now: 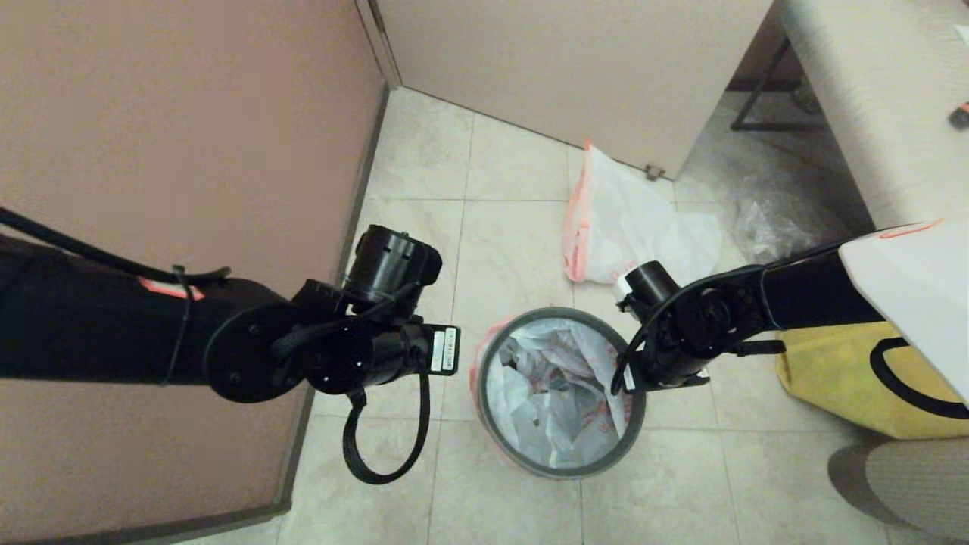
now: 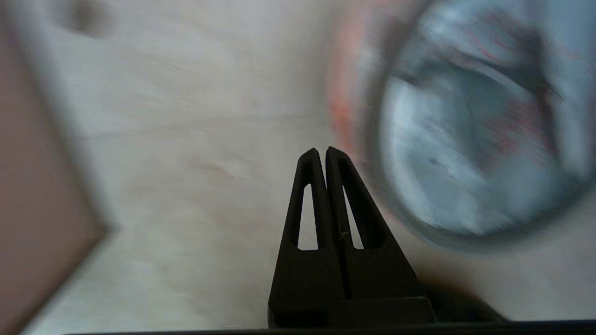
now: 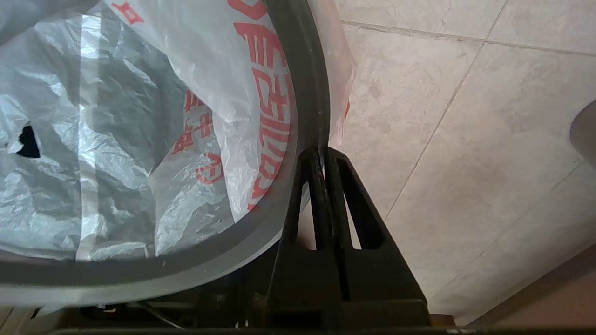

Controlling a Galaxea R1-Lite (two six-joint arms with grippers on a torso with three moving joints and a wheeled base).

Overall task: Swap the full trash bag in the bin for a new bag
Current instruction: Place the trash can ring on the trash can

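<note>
The black bin stands on the floor tiles, topped by its grey ring (image 1: 560, 471) and lined with the full trash bag (image 1: 560, 378), white with red print. The new bag (image 1: 643, 227) lies crumpled on the floor beyond it. My right wrist (image 1: 681, 325) hangs over the bin's right rim. There the right gripper (image 3: 322, 150) is shut on the outer edge of the ring (image 3: 305, 93), beside the bag's (image 3: 139, 139) overhang. My left gripper (image 2: 322, 150) is shut and empty over bare floor, left of the blurred bin (image 2: 465, 139).
A clear wrinkly bag (image 1: 772, 219) lies at the back right by a bench leg. A yellow tote (image 1: 855, 378) sits right of the bin. A brown wall (image 1: 189, 151) runs along the left, with a partition behind.
</note>
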